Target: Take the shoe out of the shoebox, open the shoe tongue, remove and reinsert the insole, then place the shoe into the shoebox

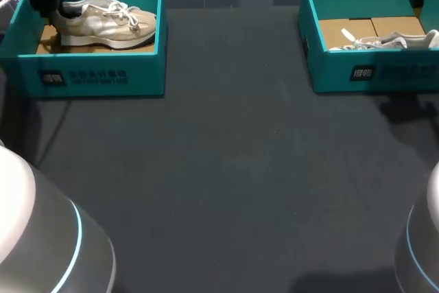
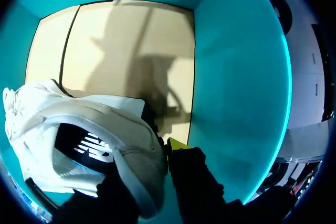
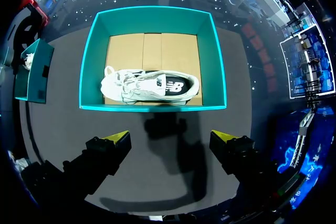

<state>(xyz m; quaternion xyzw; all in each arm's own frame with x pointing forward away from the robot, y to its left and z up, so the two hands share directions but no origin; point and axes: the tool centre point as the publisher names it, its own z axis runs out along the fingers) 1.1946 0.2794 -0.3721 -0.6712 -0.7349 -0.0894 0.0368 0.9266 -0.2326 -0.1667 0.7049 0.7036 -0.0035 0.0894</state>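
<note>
A beige shoe (image 1: 106, 22) lies in the left teal shoebox (image 1: 96, 77) with its toe to the right. My left gripper (image 1: 51, 6) is down in the box at the heel. In the left wrist view the shoe's heel collar (image 2: 134, 145) sits between the fingers, one inside the shoe and one outside, and the gripper (image 2: 152, 166) is shut on it. A white shoe (image 3: 152, 85) lies in the right teal shoebox (image 3: 152, 18). Nothing is between the fingers of my right gripper (image 3: 170, 140), which hangs open high above the table in front of that box.
Both boxes stand at the table's far edge, the right shoebox (image 1: 370, 73) at the far right. Bare cardboard floor (image 2: 126, 51) lies ahead of the held heel, with the teal box wall (image 2: 236, 93) close beside my left gripper. The dark table (image 1: 226, 183) stretches between and before the boxes.
</note>
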